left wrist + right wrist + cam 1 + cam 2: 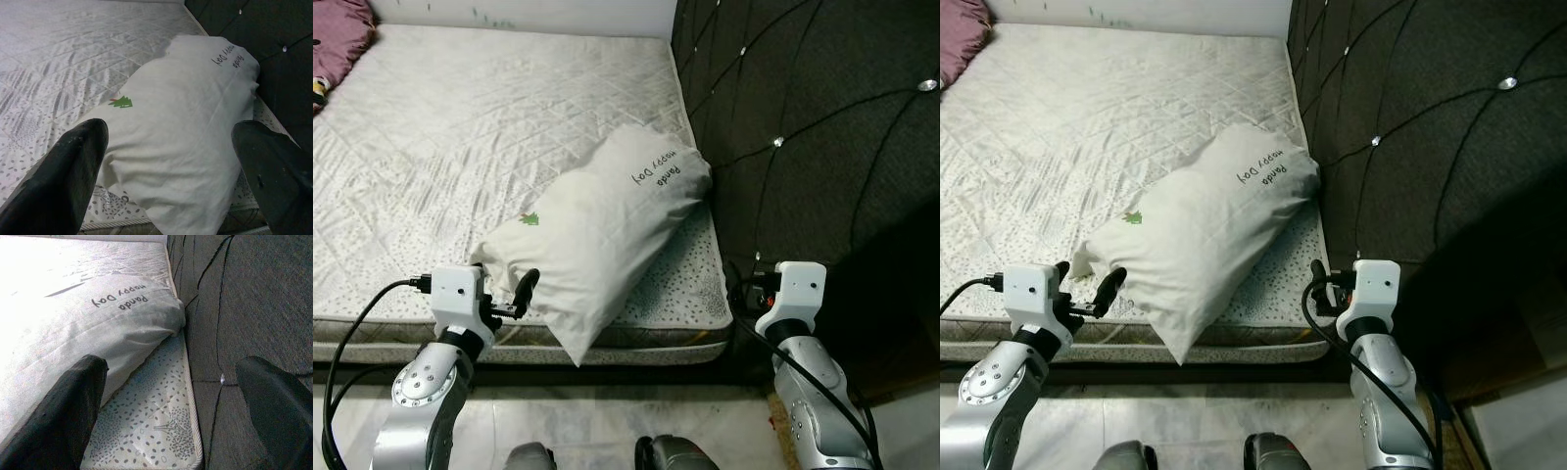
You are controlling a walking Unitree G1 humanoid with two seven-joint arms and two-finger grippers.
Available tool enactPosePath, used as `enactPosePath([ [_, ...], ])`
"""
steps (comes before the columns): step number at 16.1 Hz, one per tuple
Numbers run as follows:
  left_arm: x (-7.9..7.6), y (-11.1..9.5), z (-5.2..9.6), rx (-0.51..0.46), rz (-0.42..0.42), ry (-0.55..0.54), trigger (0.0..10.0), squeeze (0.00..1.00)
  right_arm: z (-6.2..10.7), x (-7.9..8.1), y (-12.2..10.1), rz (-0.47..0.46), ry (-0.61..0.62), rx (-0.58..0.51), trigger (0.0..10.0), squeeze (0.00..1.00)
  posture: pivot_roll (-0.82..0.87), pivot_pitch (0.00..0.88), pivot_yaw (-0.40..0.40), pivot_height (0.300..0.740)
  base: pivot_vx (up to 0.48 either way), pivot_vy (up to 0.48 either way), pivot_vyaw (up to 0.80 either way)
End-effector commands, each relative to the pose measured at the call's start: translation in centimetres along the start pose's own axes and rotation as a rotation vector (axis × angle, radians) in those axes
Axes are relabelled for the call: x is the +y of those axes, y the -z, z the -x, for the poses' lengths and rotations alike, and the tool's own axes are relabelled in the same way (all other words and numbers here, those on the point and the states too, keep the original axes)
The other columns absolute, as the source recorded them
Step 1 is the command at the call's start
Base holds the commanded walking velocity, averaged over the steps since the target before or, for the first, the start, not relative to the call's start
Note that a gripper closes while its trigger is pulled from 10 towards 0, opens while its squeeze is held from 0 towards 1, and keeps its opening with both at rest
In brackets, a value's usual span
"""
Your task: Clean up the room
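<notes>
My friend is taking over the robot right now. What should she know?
Left gripper: open, at the pillow's near corner, not gripping.
Right gripper: open, holding nothing, between the mattress edge and the dark headboard.
The pillow lies askew, its near end hanging over the mattress edge.
Done: nothing yet.
Left: grab the pillow and set it straight, probably by the headboard.

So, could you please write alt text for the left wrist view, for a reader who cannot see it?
A white pillow with a small green tree print and dark lettering lies on a quilted mattress, its far end against a dark tufted headboard. The left hand is open, its two black fingers framing the pillow's near end.
</notes>
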State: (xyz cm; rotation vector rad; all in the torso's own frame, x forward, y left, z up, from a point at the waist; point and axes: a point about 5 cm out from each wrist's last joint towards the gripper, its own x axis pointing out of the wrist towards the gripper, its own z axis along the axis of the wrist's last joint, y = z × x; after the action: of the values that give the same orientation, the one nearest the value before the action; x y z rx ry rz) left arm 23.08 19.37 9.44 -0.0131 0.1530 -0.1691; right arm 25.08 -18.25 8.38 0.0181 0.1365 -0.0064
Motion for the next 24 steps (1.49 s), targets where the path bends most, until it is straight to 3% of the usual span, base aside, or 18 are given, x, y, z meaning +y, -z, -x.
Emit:
enactPosePath([
  [1,-0.22,-0.24,0.19,-0.001,-0.007,0.019,10.0,0.00,0.07,-0.41,-0.33,0.006,0.013,-0.009,10.0,0.00,0.00,0.125,-0.034,0.740,0.311,0.000,0.00],
  [17,-0.28,-0.13,0.29,0.006,-0.002,0.013,10.0,0.00,-0.54,-0.33,-0.42,0.042,0.005,-0.017,10.0,0.00,0.02,0.128,-0.047,0.740,0.314,0.000,0.00],
  [24,0.03,-0.05,0.31,0.012,-0.002,-0.023,10.0,0.00,-0.58,-0.38,-0.29,0.042,0.009,-0.012,10.0,0.00,0.02,0.131,-0.047,0.740,0.000,0.000,-0.23],
])
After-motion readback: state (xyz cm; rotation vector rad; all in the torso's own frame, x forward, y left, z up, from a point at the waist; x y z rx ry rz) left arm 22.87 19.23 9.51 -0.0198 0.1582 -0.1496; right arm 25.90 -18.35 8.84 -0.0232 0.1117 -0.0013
